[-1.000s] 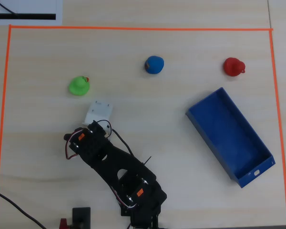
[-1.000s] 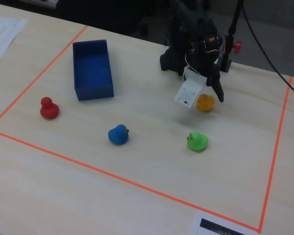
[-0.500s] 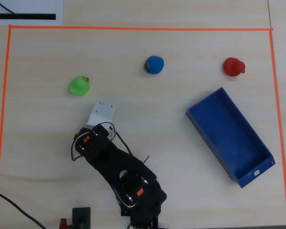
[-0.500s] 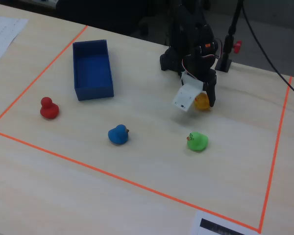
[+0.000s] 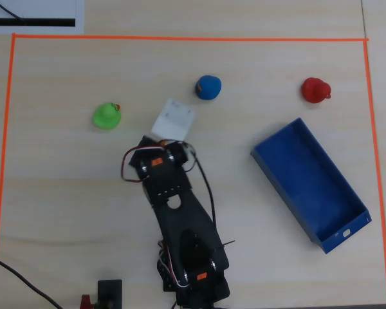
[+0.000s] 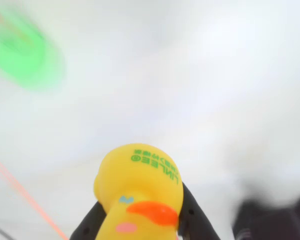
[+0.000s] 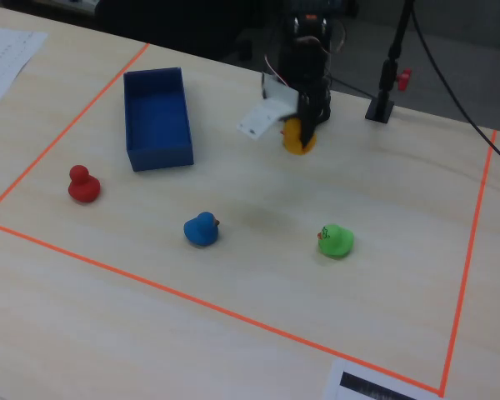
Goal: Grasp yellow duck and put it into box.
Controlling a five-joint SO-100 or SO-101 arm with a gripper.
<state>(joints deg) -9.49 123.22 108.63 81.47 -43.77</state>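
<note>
Tool [image 6: 140,227]: gripping the yellow duck [image 6: 140,197] at wrist view bottom centre; dark fingers [image 6: 87,227] pressing both its sides
Box [image 7: 157,117]: sitting at fixed view upper left; duck hanging apart from it, above the bench [image 7: 250,200]

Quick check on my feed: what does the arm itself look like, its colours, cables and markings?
The arm is black plastic, with small orange labels on its motors in the overhead view. Red, white and black cables loop along its joints. A white block is mounted at the wrist. The gripper has black fingers.
</note>
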